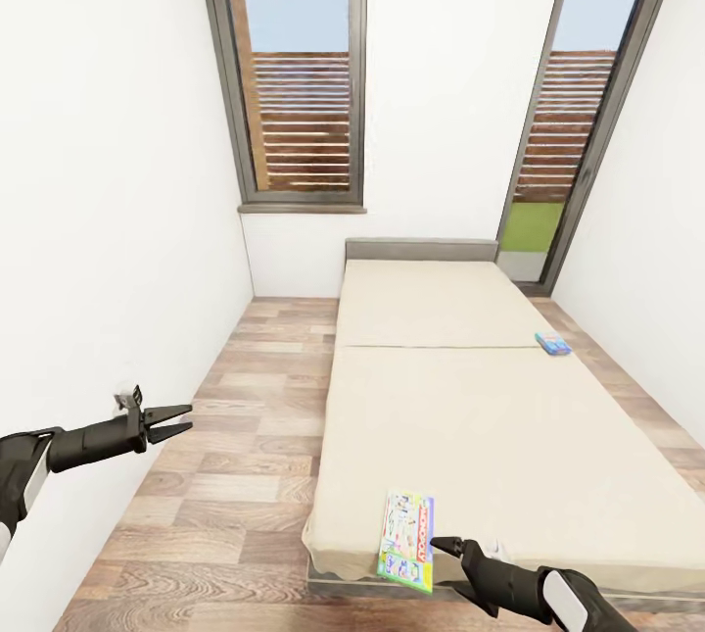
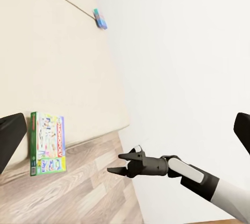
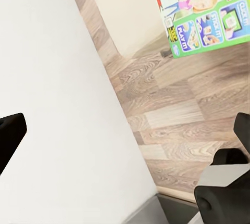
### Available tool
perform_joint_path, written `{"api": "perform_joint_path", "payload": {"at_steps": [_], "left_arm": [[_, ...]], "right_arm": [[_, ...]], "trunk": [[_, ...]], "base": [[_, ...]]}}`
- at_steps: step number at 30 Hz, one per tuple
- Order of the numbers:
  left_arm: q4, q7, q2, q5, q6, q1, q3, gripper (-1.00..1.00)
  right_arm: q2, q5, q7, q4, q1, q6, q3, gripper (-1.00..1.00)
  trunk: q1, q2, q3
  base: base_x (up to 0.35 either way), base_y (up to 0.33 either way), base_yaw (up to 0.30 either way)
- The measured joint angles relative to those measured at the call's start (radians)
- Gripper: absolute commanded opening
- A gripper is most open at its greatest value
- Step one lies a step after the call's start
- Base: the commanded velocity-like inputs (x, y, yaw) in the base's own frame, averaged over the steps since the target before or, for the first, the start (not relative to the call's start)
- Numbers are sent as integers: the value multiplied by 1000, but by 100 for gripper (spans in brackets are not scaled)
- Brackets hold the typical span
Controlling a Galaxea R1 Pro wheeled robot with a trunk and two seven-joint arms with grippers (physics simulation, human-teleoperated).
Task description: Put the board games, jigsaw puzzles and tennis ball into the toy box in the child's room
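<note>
Wood floor runs beside a bed [image 1: 470, 416]. Right gripper [image 1: 446, 546] is open and empty, a board game [image 1: 406, 539] just beside its fingertips; left gripper [image 1: 176, 421] is open and empty too.

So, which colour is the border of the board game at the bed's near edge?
Green; the board game shows it best in the right wrist view.

- I am holding my left arm [image 1: 59, 451] out low at my left side, its forearm lying nearly level.
- My left gripper [image 1: 176, 421] is pointing to the right with its jaws apart.
- My right gripper [image 1: 448, 546] is reaching forward from low on my right; its fingers are spread wide.
</note>
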Motion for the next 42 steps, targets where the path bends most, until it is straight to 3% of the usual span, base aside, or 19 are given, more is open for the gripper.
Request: {"api": "perform_joint_path", "payload": {"at_steps": [14,29,42], "left_arm": [[0,0,-1,0,9,0,2,100],[0,0,-2,0,35,0,4,100],[-1,0,-2,-2,37,0,3,100]], "right_arm": [[-1,-1,2,0,0,2,0,100],[-3,-3,10,0,1,4,0,100],[-8,-3,4,0,0,4,-1,100]], "trunk": [[54,-98,-44],[54,-98,-44],[104,-189,-85]], "base": [[0,0,0],[0,0,0],[0,0,0]]}}
